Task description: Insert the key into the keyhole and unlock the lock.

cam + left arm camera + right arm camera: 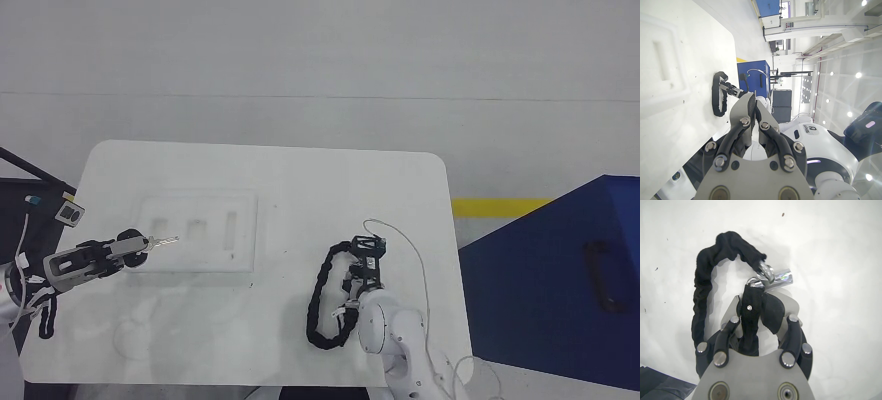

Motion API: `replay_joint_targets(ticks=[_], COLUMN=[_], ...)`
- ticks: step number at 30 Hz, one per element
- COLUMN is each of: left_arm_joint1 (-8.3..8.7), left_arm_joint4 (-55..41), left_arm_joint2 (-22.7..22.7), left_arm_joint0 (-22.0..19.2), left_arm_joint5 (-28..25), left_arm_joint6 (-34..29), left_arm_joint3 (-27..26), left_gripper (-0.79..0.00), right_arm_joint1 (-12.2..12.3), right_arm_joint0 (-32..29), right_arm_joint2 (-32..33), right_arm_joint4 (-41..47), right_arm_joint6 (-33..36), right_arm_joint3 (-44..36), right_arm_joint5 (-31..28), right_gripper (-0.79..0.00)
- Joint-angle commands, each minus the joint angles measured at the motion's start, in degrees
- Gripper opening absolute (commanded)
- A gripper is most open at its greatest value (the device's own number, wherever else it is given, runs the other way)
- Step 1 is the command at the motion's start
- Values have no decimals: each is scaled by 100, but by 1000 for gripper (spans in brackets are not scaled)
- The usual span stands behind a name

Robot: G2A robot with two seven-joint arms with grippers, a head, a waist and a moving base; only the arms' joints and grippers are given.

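Key [165,240], pinched in left pincer [753,102], is not yet inserted, well apart from lock [782,278] between right pincer's closing fingers.

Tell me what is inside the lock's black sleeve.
A shiny metal link pokes out of the sleeve beside the lock cylinder; the rest inside is covered.

Shows plain white desk [400,200], white foam tray [200,235], silver key [165,240]. Shows chain lock [322,295] sleeved in black ribbed fabric, with mirror-bright chrome pin [782,278]. Shows grey metal right end effector [764,303] with black pads [772,313].
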Motion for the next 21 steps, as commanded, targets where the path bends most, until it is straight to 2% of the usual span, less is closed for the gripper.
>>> replay_joint_targets(ticks=[1,5,8,11,15,19,21], left_arm_joint1=[0,0,0,0,0,0,0], left_arm_joint4=[0,0,0,0,0,0,0], left_arm_joint2=[0,0,0,0,0,0,0], left_arm_joint0=[0,0,0,0,0,0,0], left_arm_joint5=[0,0,0,0,0,0,0], left_arm_joint6=[0,0,0,0,0,0,0], left_arm_joint3=[0,0,0,0,0,0,0], left_gripper=[-785,-785,-785,-785,-785,-785,-785], right_arm_joint1=[-6,-17,-29,-19,31,105,148], right_arm_joint0=[6,14,-2,-117,-382,-497,-456], right_arm_joint2=[21,135,355,819,1603,2182,2409], right_arm_joint4=[57,314,953,2116,4024,5851,6519], right_arm_joint6=[-28,-105,-225,-276,-76,725,1236], right_arm_joint3=[-10,-47,-216,-541,-903,-876,-717], right_arm_joint5=[28,61,-22,-437,-1423,-2358,-2552], right_gripper=[-785,-785,-785,-785,-785,-785,-785])
